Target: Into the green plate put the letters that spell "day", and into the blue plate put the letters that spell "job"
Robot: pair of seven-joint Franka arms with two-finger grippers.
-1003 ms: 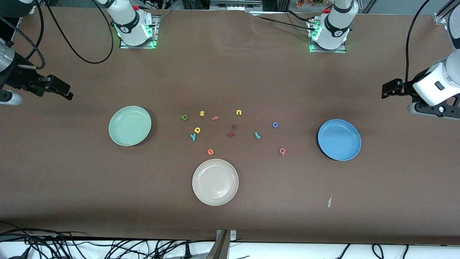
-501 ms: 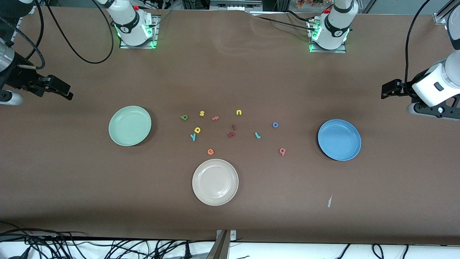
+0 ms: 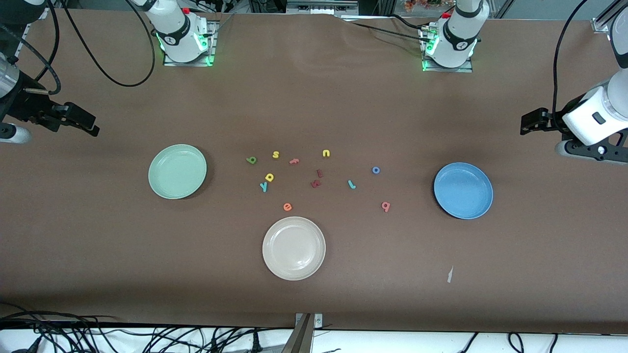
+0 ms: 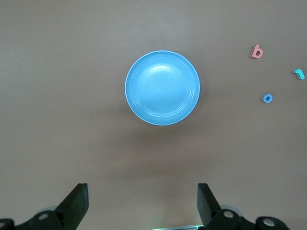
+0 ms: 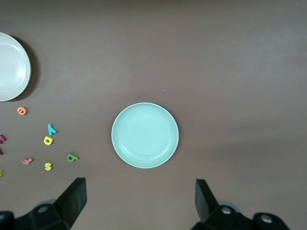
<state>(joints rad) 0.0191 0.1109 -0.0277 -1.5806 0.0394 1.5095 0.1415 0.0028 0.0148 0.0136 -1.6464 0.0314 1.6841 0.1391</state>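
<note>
The green plate lies toward the right arm's end, the blue plate toward the left arm's end. Between them lie the yellow d, green a, teal y, teal j, blue o and pink b. My left gripper hangs open over bare table at its end. My right gripper hangs open over bare table at its own end. Both hold nothing.
A cream-white plate sits nearest the front camera. Other letters lie among the task's: yellow s, yellow u, orange e, a pink letter and two dark red ones. A paper scrap lies near the front edge.
</note>
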